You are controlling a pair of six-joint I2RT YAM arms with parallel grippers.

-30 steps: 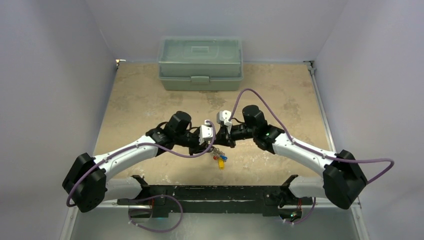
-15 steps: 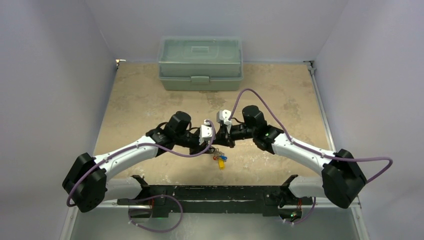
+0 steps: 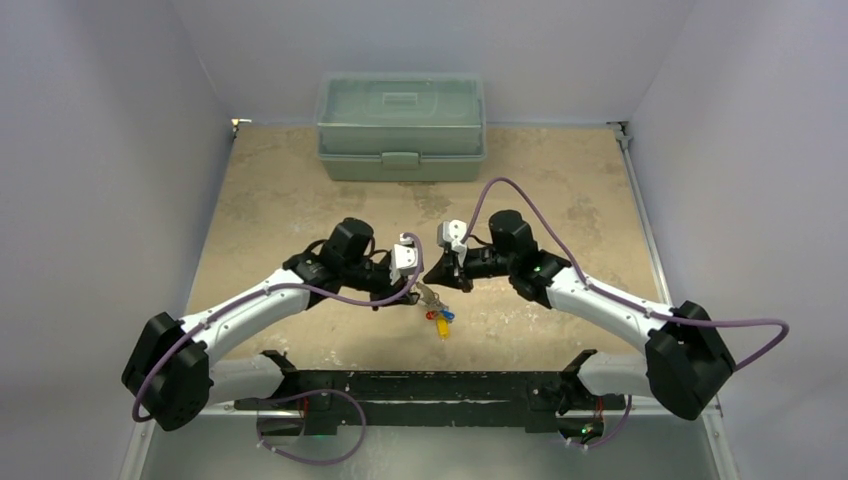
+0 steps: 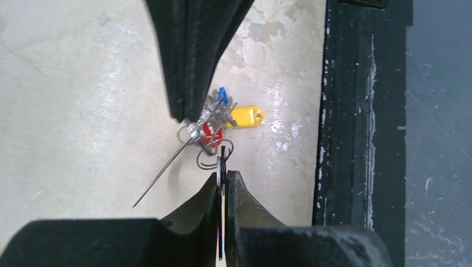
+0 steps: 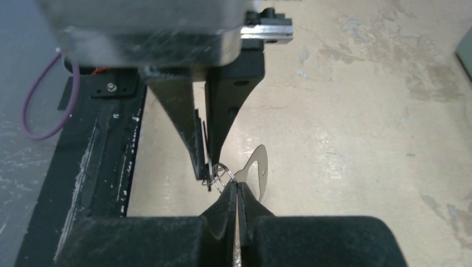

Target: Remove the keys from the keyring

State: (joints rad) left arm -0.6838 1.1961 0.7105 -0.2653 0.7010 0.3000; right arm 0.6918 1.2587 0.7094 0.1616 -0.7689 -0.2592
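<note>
Above the table's front middle, my two grippers meet tip to tip. My left gripper (image 3: 419, 290) (image 4: 223, 173) is shut on a thin flat key seen edge-on, with small wire rings (image 4: 213, 157) just past its tips. My right gripper (image 3: 446, 282) (image 5: 237, 186) is shut at the end of the keyring (image 5: 260, 167), a flat grey loop that sticks out past its fingertips. In the left wrist view the keyring (image 4: 161, 172) is a thin slanted line. The other keys (image 3: 438, 318) (image 4: 214, 118) hang below with red, blue and yellow tags.
A green lidded toolbox (image 3: 401, 127) stands at the back of the table. The black mounting rail (image 3: 430, 385) (image 4: 362, 139) runs along the near edge, close under the hanging keys. White walls close in both sides.
My left arm has drawn back to the left, so the gap between the two wrists is a little wider. The hanging keys stay about where they were.
</note>
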